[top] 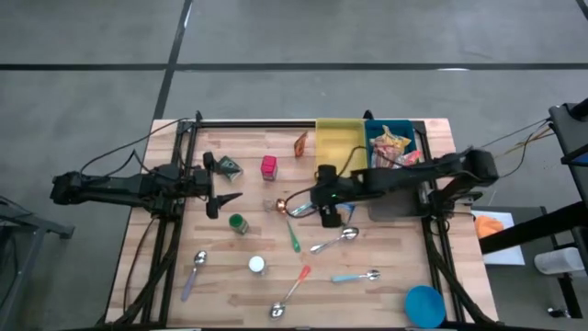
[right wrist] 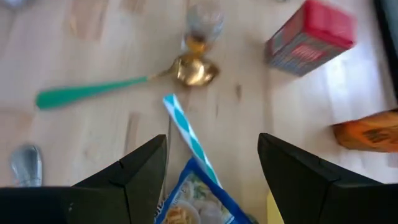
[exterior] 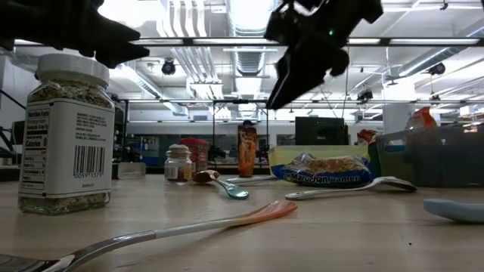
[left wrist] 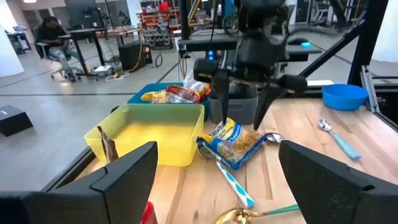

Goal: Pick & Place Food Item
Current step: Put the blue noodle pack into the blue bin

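Blue-and-yellow ramen packet (left wrist: 233, 144) lies flat on the wooden table (top: 386, 285), just in front of the yellow bin (top: 339, 145), with a blue-and-white patterned spoon handle running out from under it. Right gripper (left wrist: 239, 118) hangs over the packet, fingers spread to either side, not touching it and holding nothing. Right wrist view shows the packet between its fingers, with a green-handled spoon (right wrist: 118, 84) and a red box (right wrist: 313, 38) beyond. Left gripper (top: 223, 184) sits back at the table's left side, fingers wide apart and empty, level with the table, near a green-lidded jar (top: 238, 223). Blue bin (top: 397, 147) next to the yellow one holds snack packets. Blue bowl (top: 424, 304) is at the near right corner. More spoons and a white-lidded jar (top: 257, 266) are scattered over the near half.
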Robot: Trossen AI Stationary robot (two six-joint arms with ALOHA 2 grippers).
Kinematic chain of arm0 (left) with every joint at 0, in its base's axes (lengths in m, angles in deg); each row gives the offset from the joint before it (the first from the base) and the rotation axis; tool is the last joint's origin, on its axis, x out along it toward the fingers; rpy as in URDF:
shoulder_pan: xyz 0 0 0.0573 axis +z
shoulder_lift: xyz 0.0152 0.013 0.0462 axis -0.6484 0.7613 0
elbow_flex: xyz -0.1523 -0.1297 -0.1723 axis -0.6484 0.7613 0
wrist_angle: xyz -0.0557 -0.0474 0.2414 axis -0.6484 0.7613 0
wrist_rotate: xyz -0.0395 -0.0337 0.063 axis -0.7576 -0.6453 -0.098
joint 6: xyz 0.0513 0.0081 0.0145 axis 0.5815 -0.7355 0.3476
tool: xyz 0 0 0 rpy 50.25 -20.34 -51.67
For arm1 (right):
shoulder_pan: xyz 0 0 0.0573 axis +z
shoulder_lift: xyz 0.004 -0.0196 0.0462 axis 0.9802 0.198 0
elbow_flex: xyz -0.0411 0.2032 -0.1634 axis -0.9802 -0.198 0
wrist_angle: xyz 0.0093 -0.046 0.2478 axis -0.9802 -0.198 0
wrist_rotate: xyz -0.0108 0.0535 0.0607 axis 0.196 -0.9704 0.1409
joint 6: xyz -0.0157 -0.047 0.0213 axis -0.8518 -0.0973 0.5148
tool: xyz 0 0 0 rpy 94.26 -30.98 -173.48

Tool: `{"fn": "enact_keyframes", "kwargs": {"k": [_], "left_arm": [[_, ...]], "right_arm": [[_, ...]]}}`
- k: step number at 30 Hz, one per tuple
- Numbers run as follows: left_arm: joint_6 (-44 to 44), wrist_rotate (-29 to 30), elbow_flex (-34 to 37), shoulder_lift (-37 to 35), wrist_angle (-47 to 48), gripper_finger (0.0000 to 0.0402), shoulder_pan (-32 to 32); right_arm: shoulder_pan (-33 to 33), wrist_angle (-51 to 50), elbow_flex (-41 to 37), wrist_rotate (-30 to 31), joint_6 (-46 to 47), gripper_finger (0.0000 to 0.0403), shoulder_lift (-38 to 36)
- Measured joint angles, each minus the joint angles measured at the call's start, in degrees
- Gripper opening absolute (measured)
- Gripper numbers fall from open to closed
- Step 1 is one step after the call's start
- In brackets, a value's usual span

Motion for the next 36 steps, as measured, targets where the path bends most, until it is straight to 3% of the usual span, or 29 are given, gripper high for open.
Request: {"fn": "enact_keyframes", "kwargs": {"k": [14,36], "left_arm": [[0.0,0.0,0.0,0.0,3.7,0.0340,0.0],[0.0,0.0,0.0,0.0,7.0,0.0340,0.0]], "right_arm": [[0.2,-7.9,7.0,0.0,0.0,0.0251,14.5],[0.1,-6.6,2.2,2.1,2.8,0.0251,16.4]]}}
